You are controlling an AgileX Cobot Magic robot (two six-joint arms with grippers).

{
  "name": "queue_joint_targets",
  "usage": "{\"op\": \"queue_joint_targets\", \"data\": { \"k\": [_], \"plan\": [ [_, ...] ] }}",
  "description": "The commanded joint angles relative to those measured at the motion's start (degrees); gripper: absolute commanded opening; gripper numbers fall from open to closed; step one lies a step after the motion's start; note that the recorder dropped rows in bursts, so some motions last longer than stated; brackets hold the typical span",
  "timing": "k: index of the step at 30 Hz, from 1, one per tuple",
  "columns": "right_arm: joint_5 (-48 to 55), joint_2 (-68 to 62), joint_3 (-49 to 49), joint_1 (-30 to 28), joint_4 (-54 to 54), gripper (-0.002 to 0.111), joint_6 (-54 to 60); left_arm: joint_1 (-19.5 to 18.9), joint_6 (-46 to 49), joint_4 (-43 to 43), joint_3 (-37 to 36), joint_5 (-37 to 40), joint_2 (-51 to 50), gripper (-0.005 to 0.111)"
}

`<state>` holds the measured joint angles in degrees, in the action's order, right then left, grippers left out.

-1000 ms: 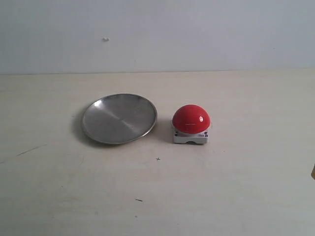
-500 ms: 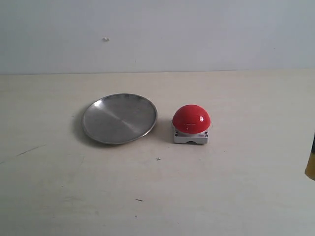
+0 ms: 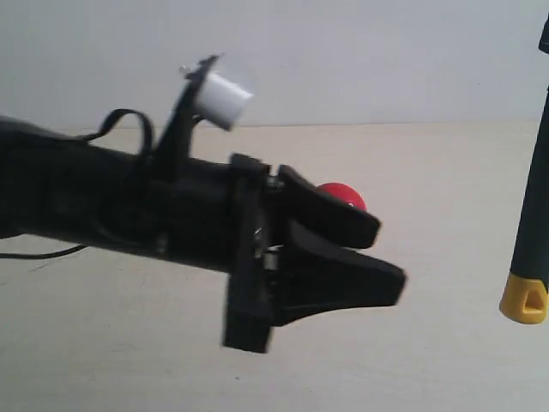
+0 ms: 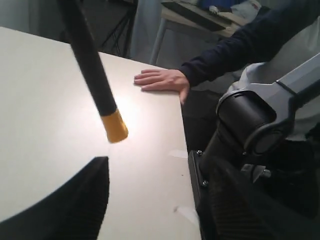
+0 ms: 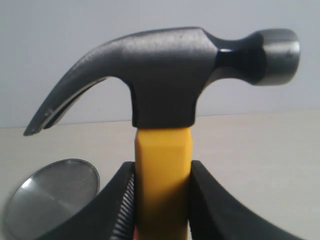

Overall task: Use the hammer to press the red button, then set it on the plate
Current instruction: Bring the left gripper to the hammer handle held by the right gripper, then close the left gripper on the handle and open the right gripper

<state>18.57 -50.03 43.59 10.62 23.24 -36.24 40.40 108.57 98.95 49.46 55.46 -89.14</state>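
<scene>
My right gripper (image 5: 162, 200) is shut on the hammer's yellow neck (image 5: 162, 170), just under the dark metal head (image 5: 165, 70). In the exterior view only the hammer's dark handle (image 3: 536, 172) and yellow looped end (image 3: 525, 299) show, hanging at the right edge above the table. My left gripper (image 3: 388, 257) stands open and holds nothing; its arm fills the middle of that view. The red button (image 3: 343, 194) peeks out behind its upper finger. The plate (image 5: 50, 197) shows only in the right wrist view, beside the gripper. The left wrist view shows the handle end (image 4: 115, 127) off the table.
A person's hand (image 4: 162, 80) rests flat on the table near its edge. The base of the other arm (image 4: 250, 120) stands beside that edge. A black cable (image 3: 129, 120) loops over my left arm. A pale wall rises behind the table.
My left arm has swung in front of the exterior camera, covering the plate and most of the button. The hammer handle has come further into view at the right edge.
</scene>
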Motion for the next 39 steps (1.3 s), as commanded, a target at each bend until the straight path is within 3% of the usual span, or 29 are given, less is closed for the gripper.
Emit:
{"op": "queue_joint_targets", "data": {
  "k": [1,3,5,14,32,39],
  "plan": [
    [-2.6,0.4,0.6,0.1,-0.6,0.0,0.1,8.9,-0.6,1.0,11.6,-15.4,-7.2,0.058],
    [-2.5,0.6,0.6,0.1,-0.4,0.0,0.1,11.3,-3.8,1.0,15.7,-23.2,-9.4,0.058],
    [-2.5,0.6,0.6,0.1,-0.4,0.0,0.1,12.3,-6.9,1.0,19.3,-25.5,-11.2,0.058],
    [-2.1,0.7,0.6,0.1,-0.9,0.0,0.1,12.8,-18.5,1.0,29.9,-23.0,-17.9,0.058],
    [-1.9,0.6,0.6,0.1,-0.9,0.0,-4.3,15.9,-19.8,1.0,35.9,-24.5,-24.4,0.058],
    [-2.0,0.6,0.6,0.1,-0.8,0.0,-6.8,15.9,-20.0,1.0,35.9,-24.4,-24.4,0.052]
  ]
}}
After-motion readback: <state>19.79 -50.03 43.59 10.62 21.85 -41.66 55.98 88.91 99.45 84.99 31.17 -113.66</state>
